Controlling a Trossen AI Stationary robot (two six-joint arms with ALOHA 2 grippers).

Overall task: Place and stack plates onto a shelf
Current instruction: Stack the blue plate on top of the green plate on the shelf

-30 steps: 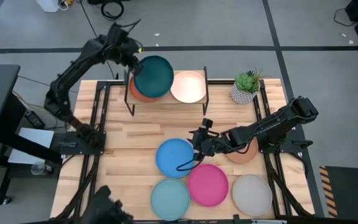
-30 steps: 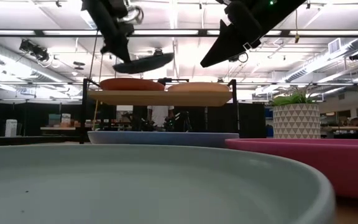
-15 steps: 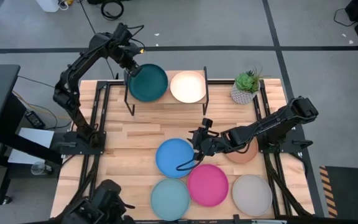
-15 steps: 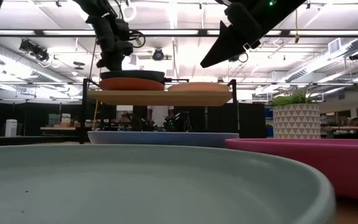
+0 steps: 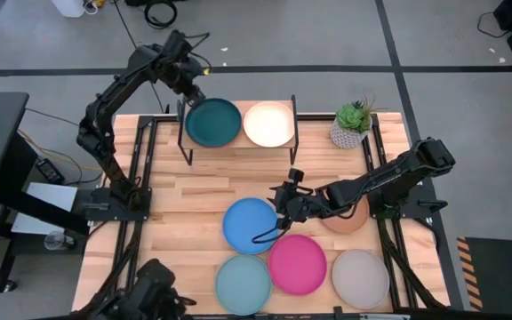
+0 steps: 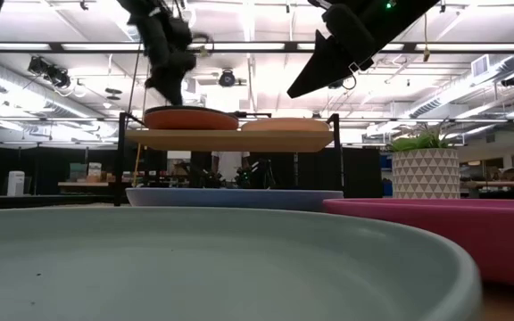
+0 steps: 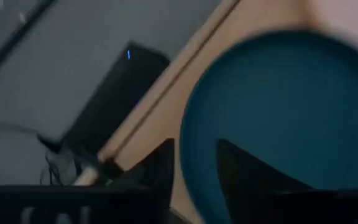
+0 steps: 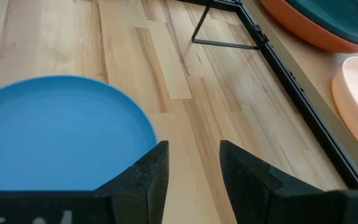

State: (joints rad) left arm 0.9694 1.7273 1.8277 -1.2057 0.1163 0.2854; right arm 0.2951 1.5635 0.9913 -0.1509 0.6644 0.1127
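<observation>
The dark teal plate (image 5: 213,122) lies level on the orange plate (image 6: 190,118), on the left half of the shelf (image 6: 230,139). A peach plate (image 5: 268,124) sits on the right half. My left gripper (image 7: 194,165) is open at the teal plate's far-left rim (image 7: 188,143). Its fingers stand either side of that rim, and in the low view they are just above it. My right gripper (image 8: 190,168) hovers open by the right edge of the blue plate (image 8: 55,130), with nothing between its fingers.
On the tabletop lie the blue plate (image 5: 250,224), a pink one (image 5: 297,263), a light teal one (image 5: 243,284) and a grey one (image 5: 360,277). A brown plate (image 5: 349,218) lies under the right arm. A potted plant (image 5: 352,124) stands at the far right.
My left gripper has brought the tilted dark teal plate down toward the shelf and laid it level on the orange plate. It has then let go of the plate's far-left rim. The plate stays where it was set.
</observation>
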